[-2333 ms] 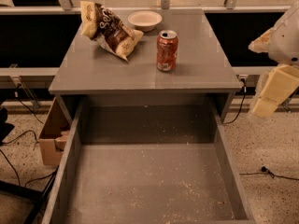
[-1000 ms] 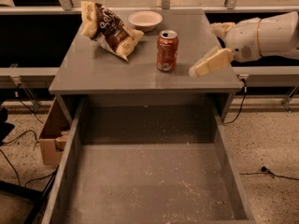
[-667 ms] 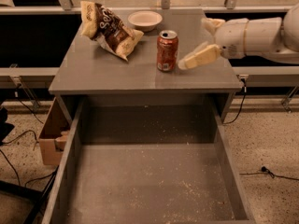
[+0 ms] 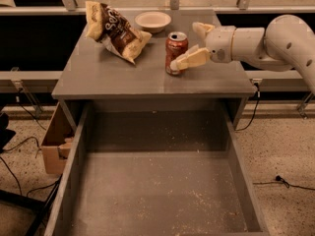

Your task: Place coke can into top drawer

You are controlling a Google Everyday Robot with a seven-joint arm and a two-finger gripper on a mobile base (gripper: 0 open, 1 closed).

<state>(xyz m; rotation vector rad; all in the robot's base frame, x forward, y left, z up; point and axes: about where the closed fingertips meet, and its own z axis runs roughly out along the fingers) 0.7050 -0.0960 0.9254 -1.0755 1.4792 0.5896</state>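
While the fingers stood spread apart, pinching nothing, the nearer one lay across the lower right side of the coke can and the farther one pointed past it toward the back edge. We could not tell whether the nearer finger touched the can or only passed in front of it. The gripper sat at the can's right side, low over the cabinet top, and its pale arm reached in from beyond the right edge.

The can stood upright on the worktop, a little right of centre and nearer the front edge than the back. A brown-and-cream chip bag lay toward the back left corner, and a shallow white bowl sat at the back edge near the middle, both well apart from the can. Below the front edge the top drawer was pulled fully out, its speckled floor bare.

We judged the can light and stiff enough for a firm pinch, though its thin wall would dent under a hard squeeze and its smooth, round side could slip or roll from a shallow hold. The best hold seemed to be across the middle of the body, one finger on each side, low enough not to tip it. We could not tell whether it was full.
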